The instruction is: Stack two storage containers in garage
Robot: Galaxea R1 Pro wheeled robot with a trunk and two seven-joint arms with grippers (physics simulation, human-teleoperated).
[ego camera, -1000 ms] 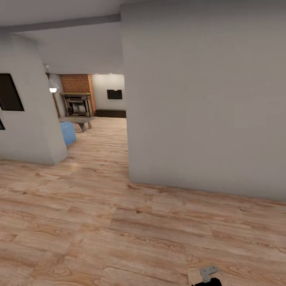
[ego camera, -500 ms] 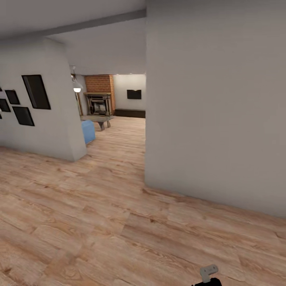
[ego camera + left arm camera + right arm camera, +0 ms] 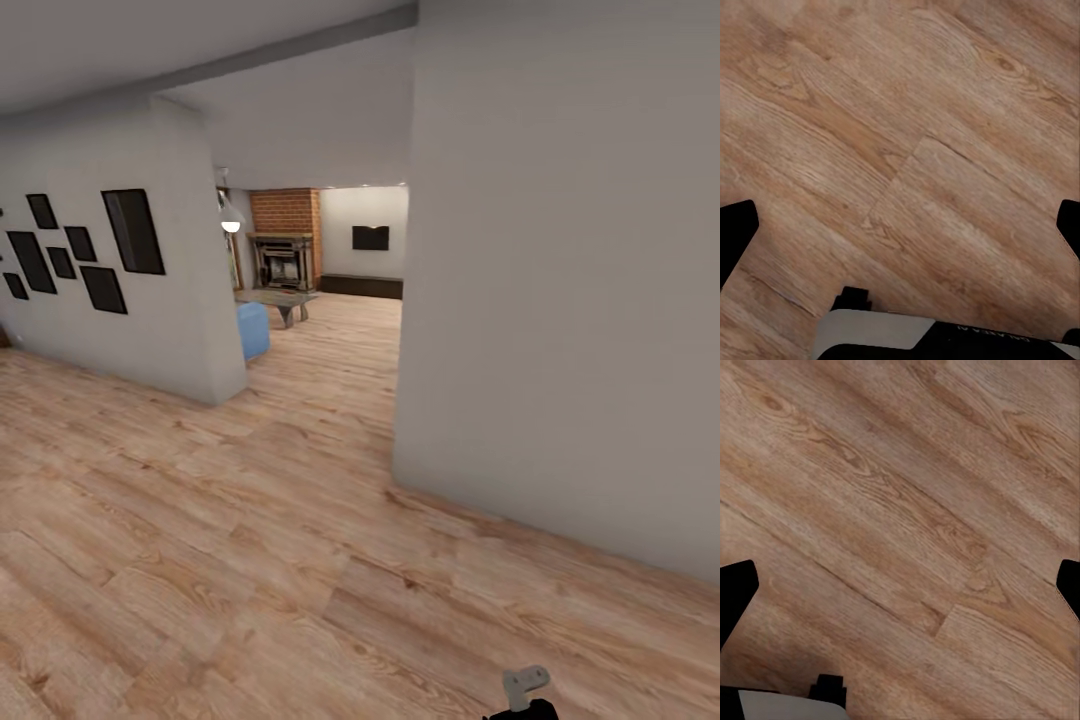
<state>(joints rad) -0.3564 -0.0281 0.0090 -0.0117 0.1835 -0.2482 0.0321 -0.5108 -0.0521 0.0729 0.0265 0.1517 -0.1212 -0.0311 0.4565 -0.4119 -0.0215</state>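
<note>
Ahead: the living room (image 3: 320, 300), brick fireplace (image 3: 285, 250), blue sofa (image 3: 252, 330).
Underfoot: wood-plank flooring (image 3: 250, 540).
Left gripper (image 3: 900, 225) fingers: apart, seemingly empty.
Right gripper (image 3: 900, 585) fingers: apart.

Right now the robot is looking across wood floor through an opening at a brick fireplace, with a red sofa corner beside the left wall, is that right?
Not quite. The sofa corner is blue, not red, as the head view shows. The rest holds: the view runs across the wood floor through the opening to the brick fireplace, and the sofa corner sits beside the left wall.
</note>
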